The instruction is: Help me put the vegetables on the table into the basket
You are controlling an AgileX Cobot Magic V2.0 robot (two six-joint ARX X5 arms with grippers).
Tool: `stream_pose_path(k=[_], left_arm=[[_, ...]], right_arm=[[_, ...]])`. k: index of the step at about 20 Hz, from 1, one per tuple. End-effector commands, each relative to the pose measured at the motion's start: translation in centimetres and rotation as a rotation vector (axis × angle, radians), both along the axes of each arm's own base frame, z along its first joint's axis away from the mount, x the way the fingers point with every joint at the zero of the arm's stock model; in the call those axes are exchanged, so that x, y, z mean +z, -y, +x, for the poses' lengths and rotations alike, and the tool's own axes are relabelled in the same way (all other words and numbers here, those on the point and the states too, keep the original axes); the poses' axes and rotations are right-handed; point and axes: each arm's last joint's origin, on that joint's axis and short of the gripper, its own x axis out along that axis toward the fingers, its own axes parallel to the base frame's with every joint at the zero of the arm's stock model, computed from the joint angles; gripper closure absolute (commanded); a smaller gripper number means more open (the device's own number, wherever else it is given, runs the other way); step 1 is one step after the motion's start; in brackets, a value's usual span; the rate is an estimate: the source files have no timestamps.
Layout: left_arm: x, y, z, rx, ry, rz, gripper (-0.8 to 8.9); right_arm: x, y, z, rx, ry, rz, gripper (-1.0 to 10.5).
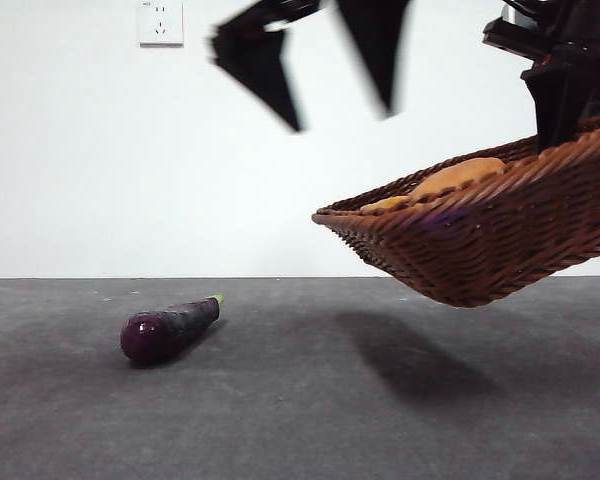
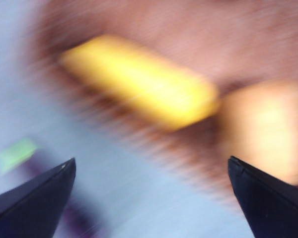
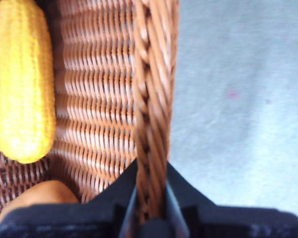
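Eggplant (image 1: 169,329) is lying on the table (image 1: 300,400), awaiting pickup; right gripper (image 3: 150,208) is clamping the raised basket (image 1: 480,250) rim, corn (image 3: 23,79) and potato (image 3: 37,196) inside; left gripper (image 1: 320,90), jaws spread, is hovering, needing descent.

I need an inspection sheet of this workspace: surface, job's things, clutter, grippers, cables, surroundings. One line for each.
Surface: grey table, rough and mottled.
Job's things: basket lifted and tilted, off the table; corn and potato inside; eggplant lies on the table.
Clutter: nothing seen.
Grippers: right gripper shut on the basket's rim; left gripper open, above, empty.
Cables: nothing seen.
Surroundings: white wall, socket.
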Motion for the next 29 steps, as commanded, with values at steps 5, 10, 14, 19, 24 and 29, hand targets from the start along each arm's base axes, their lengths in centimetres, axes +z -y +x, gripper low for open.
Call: stream_pose_path(k=[5,10,14,19,24,29], left_arm=[[-0.4,-7.1,4.9,0.348,-0.104,0.012,2.79],[-1.8,-9.2,7.9,0.44,-0.118,-0.029,2.8],[-5.2,-9.1,9.8,0.428,-0.237,0.004,2.8],[-9.4,-8.1,11.7,0.429,-0.301,0.056,2.8],[-13.5,-7.5,12.9,0.435,-0.372,0.114,2.8],[-14.1,-7.3,13.3,0.435,-0.361,0.109,5.58]], right_arm=[[0.2,-0.1,-0.1,-0.001,0.012,0.018,9.6],[0.2,-0.1,0.0,0.001,0.02,0.019,9.6],[0.2,-0.1,0.0,0.006,0.023,0.018,9.6],[0.2,-0.1,0.1,0.015,0.035,0.017,9.6],[0.2,-0.1,0.2,0.02,0.044,0.016,9.6],[0.2,-0.1,0.2,0.024,0.045,0.015,9.6]])
